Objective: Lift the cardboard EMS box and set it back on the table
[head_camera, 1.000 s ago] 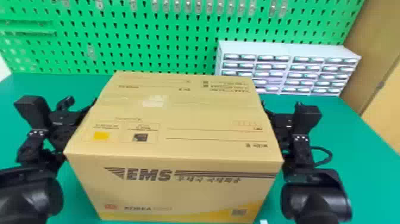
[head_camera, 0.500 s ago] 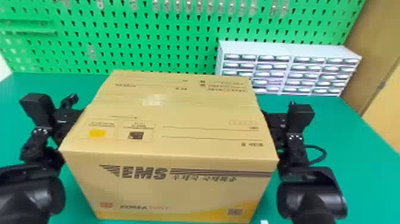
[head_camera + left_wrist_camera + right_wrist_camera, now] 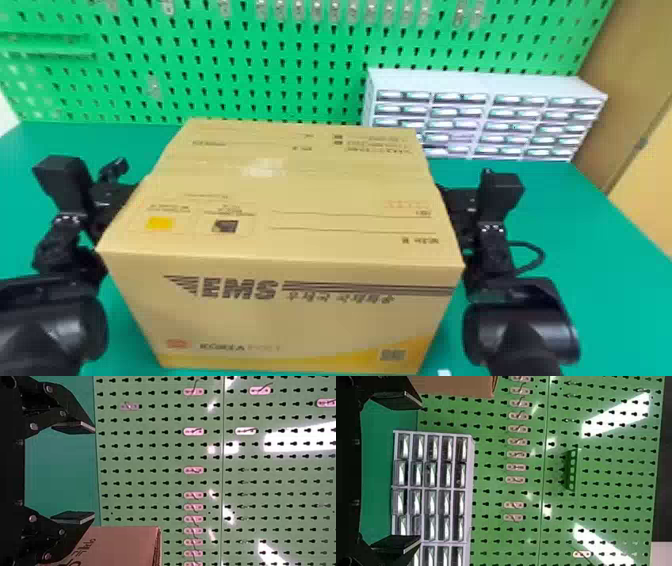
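The cardboard EMS box point(image 3: 280, 280) is in the middle of the head view, top closed; whether its bottom touches the table point(image 3: 575, 240) cannot be told. My left gripper point(image 3: 107, 200) is against its left side and my right gripper point(image 3: 457, 207) is at its right side, both partly hidden by the box. In the left wrist view, the left gripper point(image 3: 94, 472) has its fingers apart with nothing between them, the box point(image 3: 123, 546) beside one finger. Likewise the right gripper point(image 3: 420, 472) is spread in its wrist view, one finger next to the box point(image 3: 455, 384).
Behind the box rises a green pegboard point(image 3: 225, 75) with small hooks. A white drawer cabinet point(image 3: 485, 85) stands at the back right of the table. A black cable loop point(image 3: 537, 252) hangs by the right wrist. Wooden panels point(image 3: 645, 165) border the right side.
The box has shifted slightly left, and its front top edge sits a little higher. Both arms have moved a little up; the right one also moved left, the two staying at the box's sides.
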